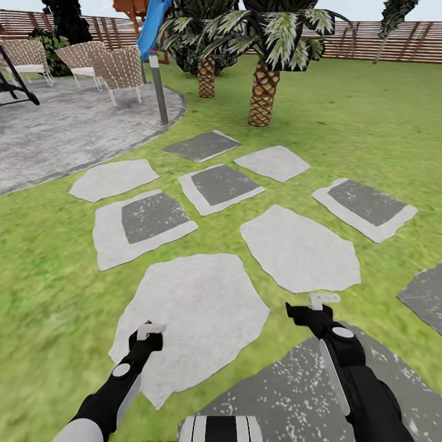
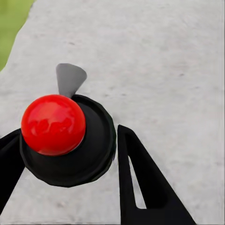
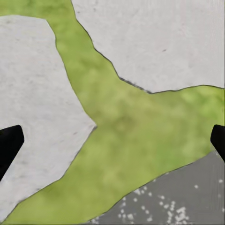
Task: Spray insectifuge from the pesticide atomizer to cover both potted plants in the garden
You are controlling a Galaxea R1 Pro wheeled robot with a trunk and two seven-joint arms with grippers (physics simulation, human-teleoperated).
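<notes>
Black right claw [image 3: 112,140] spread wide, empty, above grass; left claw [image 2: 70,154] straddling red-domed black object [image 2: 65,136], contact unclear.

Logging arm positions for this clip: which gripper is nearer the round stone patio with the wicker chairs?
Left. The left gripper hangs over a pale stepping stone on the patio's side; the right gripper is farther across, over the grass gap between stones.

No legible text, label, brand, number or sign was found in any view. The stepping stones [image 1: 190,319] carried only pale speckling (surface texture, not characters), and the red ball [image 2: 53,123] bore a plain gloss without marking.
</notes>
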